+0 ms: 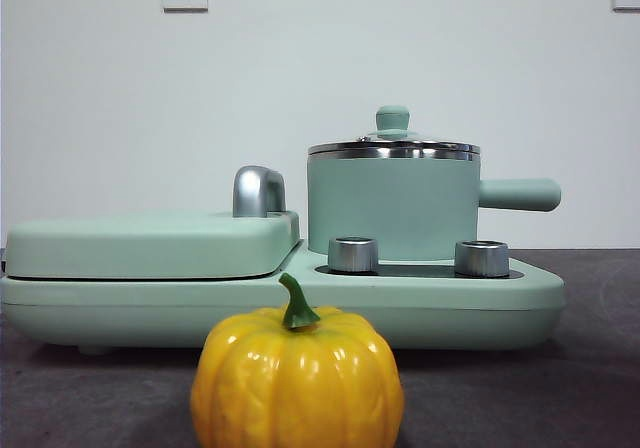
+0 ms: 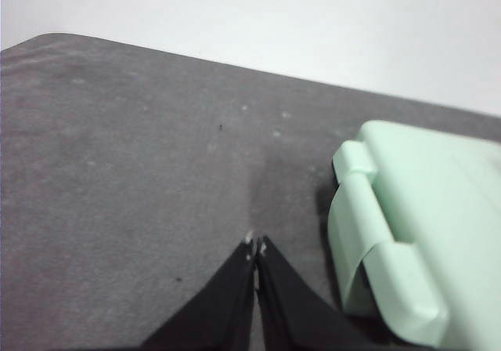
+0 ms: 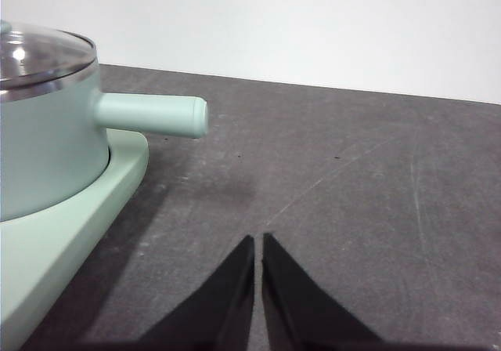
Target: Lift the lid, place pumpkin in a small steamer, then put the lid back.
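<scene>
Pumpkin [image 1: 297, 380] base cut off at front view's 6 o'clock edge. Steamer [image 3: 48, 143] and lid [image 3: 43, 53] cropped at right wrist view's 9 o'clock edge. Steamer interior hidden under lid. Griddle cover [image 2: 427, 226] blurred, cropped.

Even bright light, soft shadows, pumpkin [image 1: 297, 378] glare

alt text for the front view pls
A yellow-orange pumpkin sits close in front of a mint-green cooker on a dark table. On the cooker, the small steamer stands at right with its lid on, beside the flat griddle cover.
</scene>
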Controlling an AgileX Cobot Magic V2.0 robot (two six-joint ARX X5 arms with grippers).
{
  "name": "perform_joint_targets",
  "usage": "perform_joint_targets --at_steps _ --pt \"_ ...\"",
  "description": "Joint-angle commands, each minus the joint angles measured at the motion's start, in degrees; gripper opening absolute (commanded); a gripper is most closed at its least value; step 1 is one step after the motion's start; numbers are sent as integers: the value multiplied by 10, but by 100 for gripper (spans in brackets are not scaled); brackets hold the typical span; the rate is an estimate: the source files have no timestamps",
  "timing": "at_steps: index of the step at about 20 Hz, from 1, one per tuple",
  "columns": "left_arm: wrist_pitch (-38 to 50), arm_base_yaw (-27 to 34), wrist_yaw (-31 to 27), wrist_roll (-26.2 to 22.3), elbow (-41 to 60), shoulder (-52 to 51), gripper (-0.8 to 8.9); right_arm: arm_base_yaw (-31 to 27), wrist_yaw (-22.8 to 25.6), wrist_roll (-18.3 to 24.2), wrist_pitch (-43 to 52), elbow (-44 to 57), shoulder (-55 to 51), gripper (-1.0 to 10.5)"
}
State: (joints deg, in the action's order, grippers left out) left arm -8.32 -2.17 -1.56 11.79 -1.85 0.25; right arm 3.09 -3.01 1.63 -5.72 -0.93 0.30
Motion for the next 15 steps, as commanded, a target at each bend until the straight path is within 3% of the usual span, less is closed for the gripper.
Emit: perform_joint_targets --at_steps 1,5,9,15 --pt "10 -1 0 49 11 -1 6 2 0 -27 6 2 -1 15" --pt "6 -1 0 115 11 -1 7 2 2 -118 5 2 -1 15" --pt "8 -1 1 248 11 -1 7 1 4 -212 5 2 -1 15" --pt "48 -1 45 269 10 -1 7 1 -5 -257 5 -5 -1 15"
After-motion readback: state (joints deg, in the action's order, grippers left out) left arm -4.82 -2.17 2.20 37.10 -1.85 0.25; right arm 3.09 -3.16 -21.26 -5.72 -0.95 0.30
